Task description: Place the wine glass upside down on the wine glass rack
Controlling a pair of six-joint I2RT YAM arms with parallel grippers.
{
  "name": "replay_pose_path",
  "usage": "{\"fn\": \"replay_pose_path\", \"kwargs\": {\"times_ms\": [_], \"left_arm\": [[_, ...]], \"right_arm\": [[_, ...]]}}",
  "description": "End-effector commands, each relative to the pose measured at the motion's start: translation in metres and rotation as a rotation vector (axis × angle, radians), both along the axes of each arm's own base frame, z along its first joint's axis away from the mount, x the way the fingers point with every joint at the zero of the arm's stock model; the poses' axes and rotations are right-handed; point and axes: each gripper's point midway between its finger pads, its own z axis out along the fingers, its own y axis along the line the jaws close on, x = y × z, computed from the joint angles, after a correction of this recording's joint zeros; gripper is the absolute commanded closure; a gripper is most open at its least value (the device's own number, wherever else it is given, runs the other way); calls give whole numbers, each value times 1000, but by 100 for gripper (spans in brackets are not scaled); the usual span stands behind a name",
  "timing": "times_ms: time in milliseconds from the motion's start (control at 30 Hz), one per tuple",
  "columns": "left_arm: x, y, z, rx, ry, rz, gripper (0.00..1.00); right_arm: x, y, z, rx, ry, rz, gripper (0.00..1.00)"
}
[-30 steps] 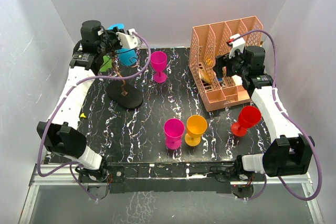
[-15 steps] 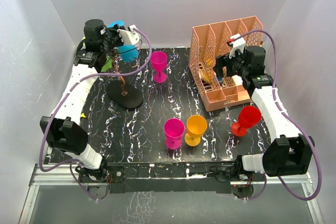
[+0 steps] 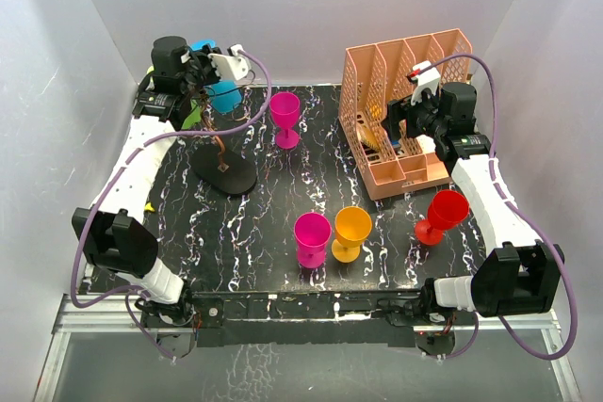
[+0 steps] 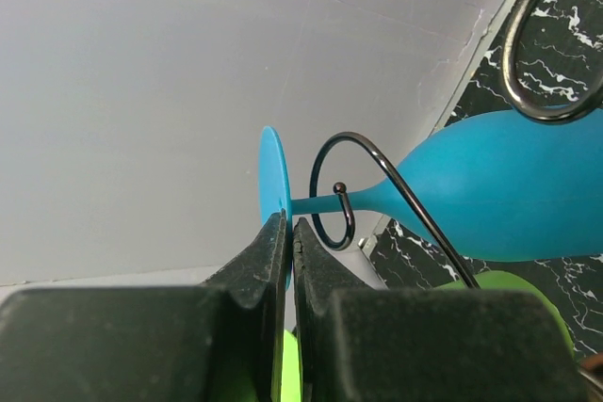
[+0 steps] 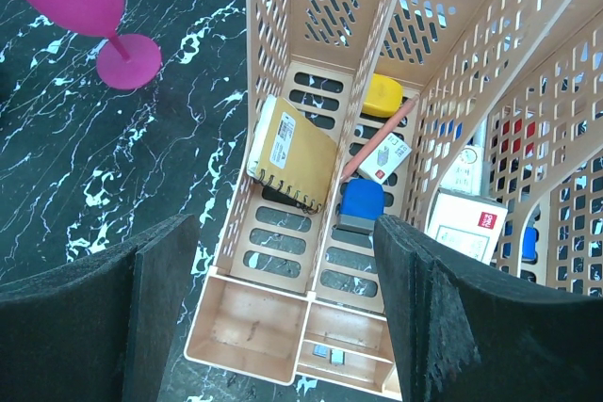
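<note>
Left jaws: closed on the rim of the foot of the teal wine glass point(image 4: 490, 195), high at the back left of the surface point(image 3: 273, 200).
Glass sits foot up, bowl down, among the top arms of the wine glass rack point(image 3: 226, 174). In the left wrist view its stem runs through one curled wire loop.
Green glass point(image 3: 193, 116): just below the teal bowl, on the left side of the rack.
Right of the rack, near: magenta stemmed glass point(image 3: 285, 118), upright.
Right of the rack and nearer the arm bases: magenta cup point(image 3: 312, 238) and orange cup point(image 3: 351, 231), just beside each other.
Far right of the rack: peach slotted organizer point(image 3: 400, 63), with small items in its compartments.
Right jaws: wide open above the organizer, nothing between them.
Red glass point(image 3: 443, 216): farthest right, in front of the organizer.
</note>
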Motion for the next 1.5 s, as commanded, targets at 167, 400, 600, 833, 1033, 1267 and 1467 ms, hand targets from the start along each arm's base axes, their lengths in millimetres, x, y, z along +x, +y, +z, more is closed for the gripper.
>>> {"fn": "replay_pose_path", "kwargs": {"times_ms": [167,400,600,833,1033,1267,1467], "left_arm": [[-11,6,2,15,2,25,100],[-13,7,-1,14,13,30,98],[-15,8,-2,12,23,35,91],[-16,9,-3,13,25,39,83],[-19,11,1,20,20,42,82],[-23,15,0,38,27,52,79],[-25,17,4,40,19,61,75]], "right_arm": [[5,0,11,17,-53,5,19],[6,0,10,17,-50,4,19],[6,0,9,17,-46,4,18],[6,0,7,19,-40,5,18],[6,0,7,20,-39,7,18],[7,1,6,21,-35,10,17],[6,1,5,21,-33,11,17]]}}
